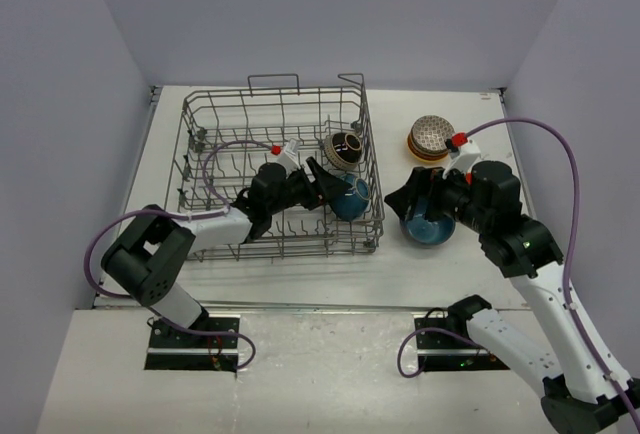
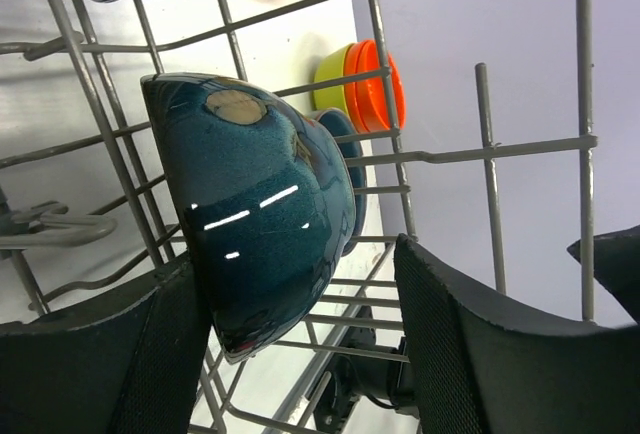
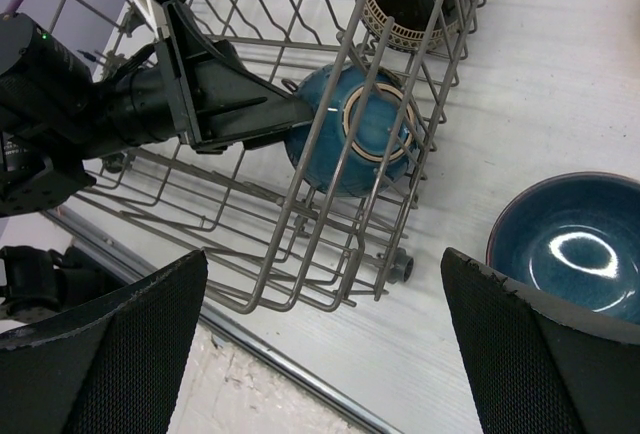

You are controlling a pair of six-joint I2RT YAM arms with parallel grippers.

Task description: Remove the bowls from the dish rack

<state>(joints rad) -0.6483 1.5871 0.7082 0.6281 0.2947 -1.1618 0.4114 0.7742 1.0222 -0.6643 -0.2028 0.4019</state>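
The grey wire dish rack stands left of centre. In its near right corner a dark blue bowl lies on its side, and a black patterned bowl leans behind it. My left gripper is inside the rack, open, its jaws straddling the dark blue bowl. One finger is against the bowl; the other stands apart from it. My right gripper is wide open and empty above the table, beside another dark blue bowl that sits upright right of the rack.
A stack of bowls with a patterned one on top stands at the back right. Lime and orange bowls show through the rack wires. The rack's right wall lies between the two grippers.
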